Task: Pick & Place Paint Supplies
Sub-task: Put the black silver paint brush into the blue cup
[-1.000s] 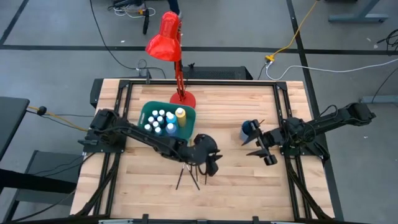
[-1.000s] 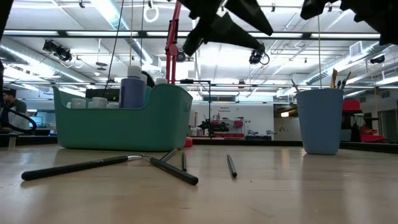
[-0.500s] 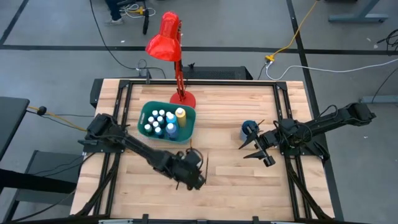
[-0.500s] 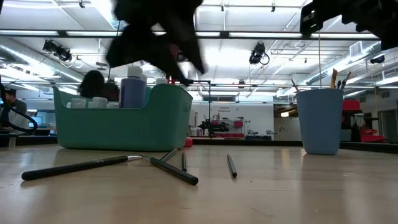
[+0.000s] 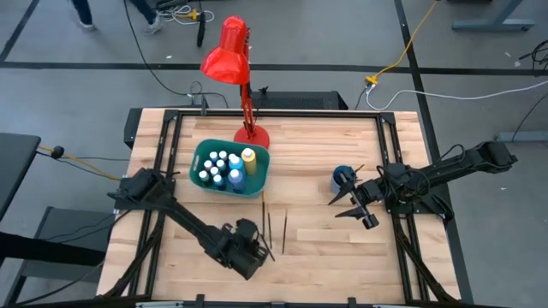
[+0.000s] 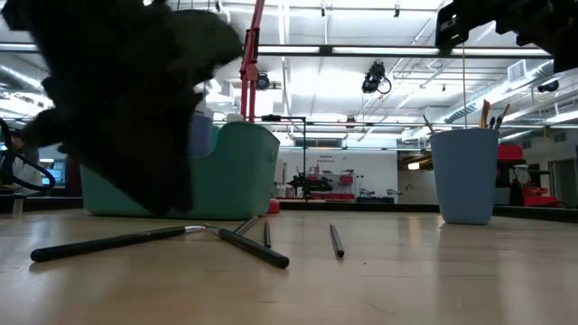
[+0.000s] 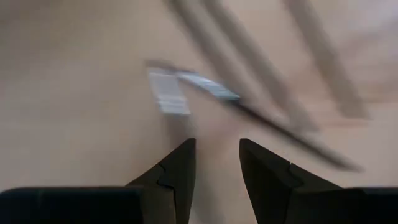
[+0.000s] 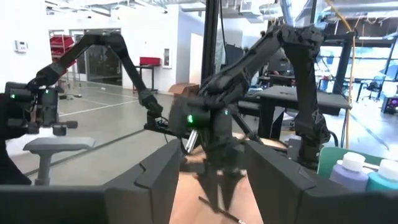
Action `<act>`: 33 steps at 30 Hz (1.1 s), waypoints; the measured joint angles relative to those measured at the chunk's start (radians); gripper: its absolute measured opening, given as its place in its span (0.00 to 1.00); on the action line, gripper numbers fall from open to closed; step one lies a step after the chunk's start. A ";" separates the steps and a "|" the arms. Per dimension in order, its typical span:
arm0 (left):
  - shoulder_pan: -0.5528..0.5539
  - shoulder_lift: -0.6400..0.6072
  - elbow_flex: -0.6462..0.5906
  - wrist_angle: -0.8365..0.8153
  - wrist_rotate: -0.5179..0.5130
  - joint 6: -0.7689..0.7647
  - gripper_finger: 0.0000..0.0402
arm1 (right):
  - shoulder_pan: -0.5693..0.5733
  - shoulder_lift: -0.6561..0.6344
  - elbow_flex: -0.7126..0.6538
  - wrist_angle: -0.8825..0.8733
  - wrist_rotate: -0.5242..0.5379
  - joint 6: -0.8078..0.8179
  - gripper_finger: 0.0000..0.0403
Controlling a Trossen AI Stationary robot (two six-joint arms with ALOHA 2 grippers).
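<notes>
Over brushes [image 5: 272,228], left gripper [image 7: 216,163] fingers parted; contents blurred, probably empty.

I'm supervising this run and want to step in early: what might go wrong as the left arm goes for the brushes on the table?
The brushes lie close together and partly crossed, so the left gripper, low beside them with its jaws a little apart and empty, may pinch two at once or knock the others out of place. They are thin and flat on the table, so the fingers may slip off. The teal bin is already crowded with bottles, leaving little room.
</notes>
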 joint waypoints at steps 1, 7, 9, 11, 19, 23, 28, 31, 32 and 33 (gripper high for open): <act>-0.002 0.000 -0.010 -0.026 -0.008 0.000 0.33 | 0.000 0.003 0.000 0.007 0.002 -0.003 0.47; 0.007 0.026 -0.008 -0.033 -0.023 0.018 0.28 | 0.000 0.019 -0.001 0.025 0.003 -0.006 0.47; 0.007 0.024 -0.008 -0.034 -0.037 0.021 0.25 | 0.000 0.032 0.000 0.046 0.000 -0.010 0.47; 0.007 0.025 -0.011 -0.049 -0.068 0.021 0.23 | 0.000 0.034 -0.001 0.038 0.000 -0.010 0.47; 0.007 0.024 -0.010 -0.054 -0.078 0.146 0.15 | 0.000 0.046 0.000 0.049 0.000 -0.004 0.47; 0.007 0.017 -0.010 -0.107 -0.004 0.367 0.12 | 0.000 0.045 0.000 0.053 -0.001 -0.004 0.47; 0.013 -0.004 0.013 -0.282 0.038 0.410 0.14 | 0.000 0.045 0.000 0.054 -0.001 -0.004 0.47; 0.002 -0.048 0.043 -0.368 0.043 0.486 0.18 | 0.000 0.045 0.000 0.056 -0.001 -0.012 0.47; -0.004 -0.068 0.050 -0.376 0.039 0.518 0.19 | 0.000 0.045 0.000 0.056 -0.001 -0.017 0.47; -0.013 -0.092 0.055 -0.372 0.034 0.546 0.20 | 0.000 0.045 0.000 0.056 -0.001 -0.022 0.47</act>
